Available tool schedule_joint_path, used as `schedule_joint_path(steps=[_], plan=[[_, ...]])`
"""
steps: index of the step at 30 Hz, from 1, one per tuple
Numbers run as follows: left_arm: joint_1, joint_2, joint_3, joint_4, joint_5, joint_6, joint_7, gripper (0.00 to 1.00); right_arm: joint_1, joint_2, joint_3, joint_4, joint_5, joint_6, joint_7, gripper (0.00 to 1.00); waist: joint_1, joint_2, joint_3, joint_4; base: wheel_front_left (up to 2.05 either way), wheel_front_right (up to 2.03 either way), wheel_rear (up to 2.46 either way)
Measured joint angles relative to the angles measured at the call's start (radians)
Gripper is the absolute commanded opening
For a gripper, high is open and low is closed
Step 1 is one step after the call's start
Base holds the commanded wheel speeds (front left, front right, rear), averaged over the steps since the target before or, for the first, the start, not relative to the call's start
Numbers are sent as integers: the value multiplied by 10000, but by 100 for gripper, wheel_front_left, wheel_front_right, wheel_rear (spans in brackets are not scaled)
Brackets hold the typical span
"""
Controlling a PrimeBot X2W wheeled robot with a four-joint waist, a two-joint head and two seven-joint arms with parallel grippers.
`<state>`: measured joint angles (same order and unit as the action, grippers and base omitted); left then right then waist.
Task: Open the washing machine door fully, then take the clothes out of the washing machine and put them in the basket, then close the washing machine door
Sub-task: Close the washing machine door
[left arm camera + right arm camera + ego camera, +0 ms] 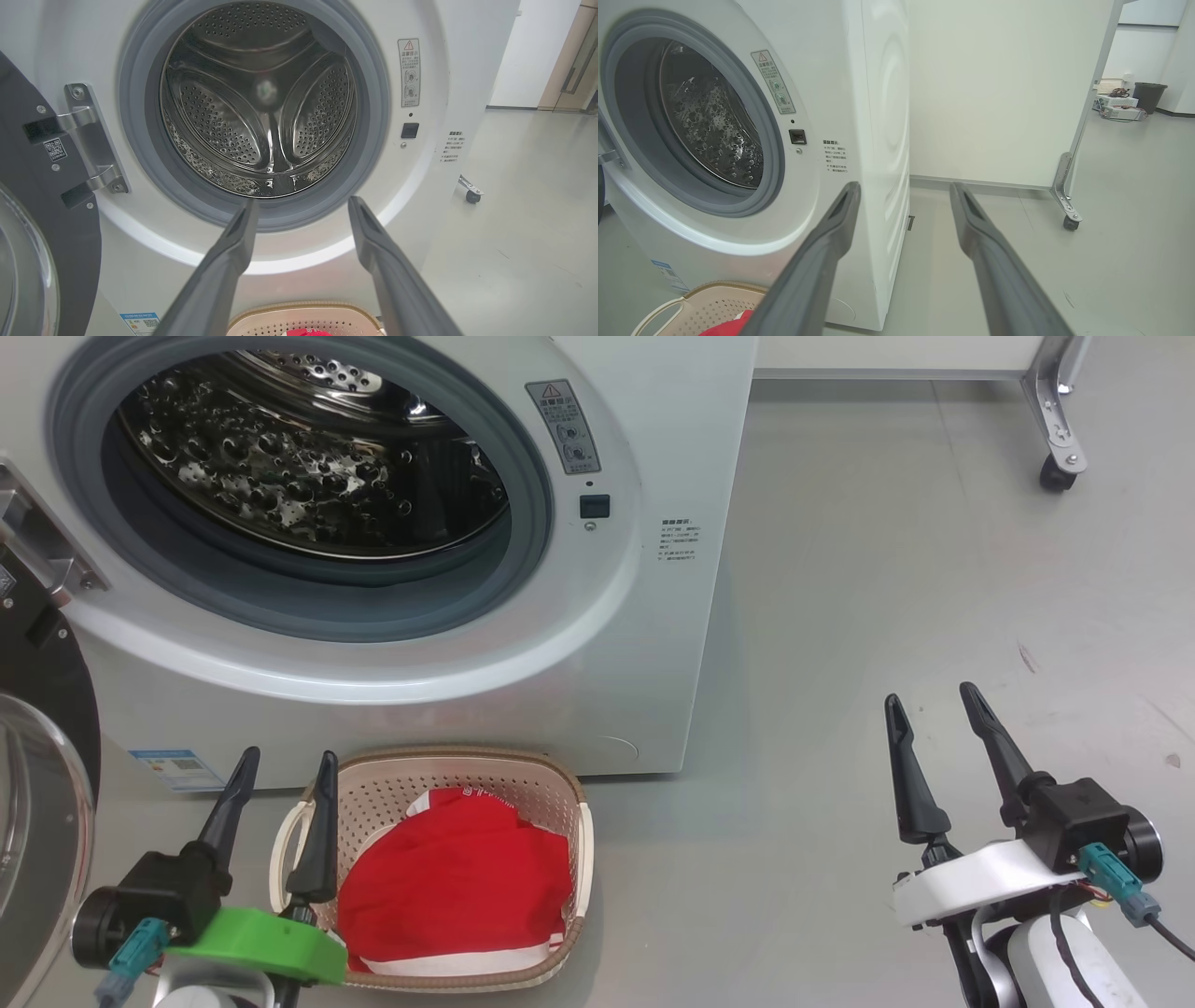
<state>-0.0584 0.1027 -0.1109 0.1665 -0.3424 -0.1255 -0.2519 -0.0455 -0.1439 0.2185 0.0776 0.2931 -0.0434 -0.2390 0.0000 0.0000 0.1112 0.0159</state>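
lying in basket: clothes fill the basket, just before the washing machine.
door: washing machine door stands swung open at left.
left gripper: fingers spread, empty.
right gripper: spread, empty, above grey floor.
left wrist view: drum back, hinge.
right wrist view: white wall, castor, dark bin.

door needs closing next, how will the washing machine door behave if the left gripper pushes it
Probably rigid and heavy: the washing machine door has a thick black rim and glass bowl. It should swing on its metal hinge, not slide. Its glossy rim may slip against the left gripper.
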Motion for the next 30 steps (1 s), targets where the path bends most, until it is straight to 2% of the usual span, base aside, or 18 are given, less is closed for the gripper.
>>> schedule_joint_path(steps=[17,30], plan=[[85,-19,50,-215,222,-2,-2,100,98,-2,6,-94,0,-2,0,100,0,0,36,12,-4,6,-2],[87,-36,98,-433,290,-2,0,100,103,-2,4,-142,0,-31,0,100,0,0,61,21,-49,49,0]])
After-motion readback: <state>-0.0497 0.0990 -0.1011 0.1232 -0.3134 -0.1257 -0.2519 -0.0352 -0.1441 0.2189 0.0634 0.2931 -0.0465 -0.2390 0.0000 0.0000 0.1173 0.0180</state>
